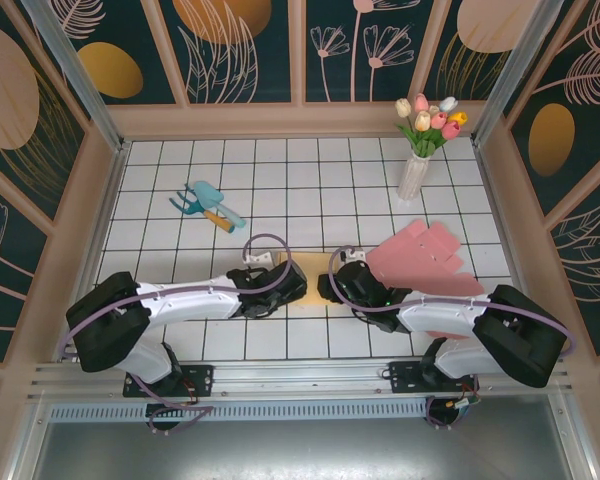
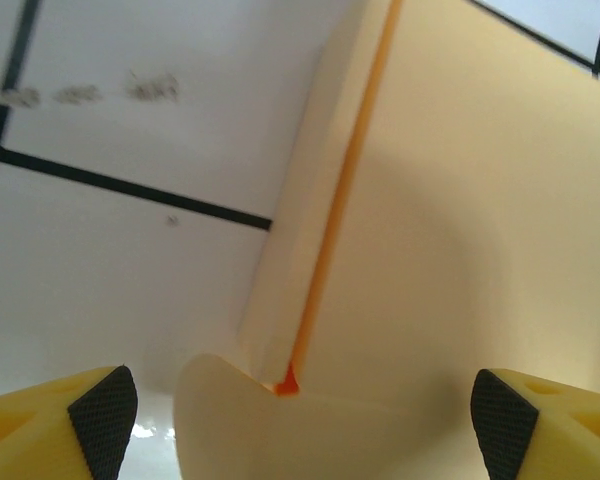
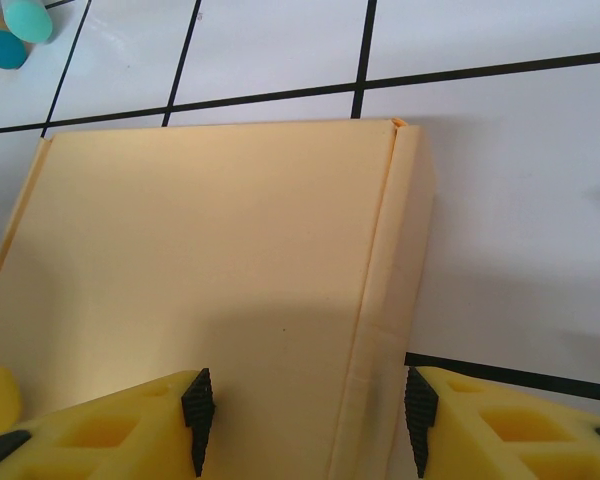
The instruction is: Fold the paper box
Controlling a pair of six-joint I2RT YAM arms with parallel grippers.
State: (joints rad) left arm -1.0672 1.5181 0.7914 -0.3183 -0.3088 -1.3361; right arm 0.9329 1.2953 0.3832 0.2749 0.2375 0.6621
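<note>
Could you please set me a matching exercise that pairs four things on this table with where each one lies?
Things:
1 paper box
2 pink cardboard sheet
3 vase of tulips
4 teal garden tools

Places:
A left side, towards the back
B far right
C near middle
D near right

Pairs: 1-C; 2-D; 3-B; 4-A

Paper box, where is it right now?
In the top view the paper box lies at the near centre of the table, between the left gripper and the right gripper, with a pink sheet to its right.
</note>
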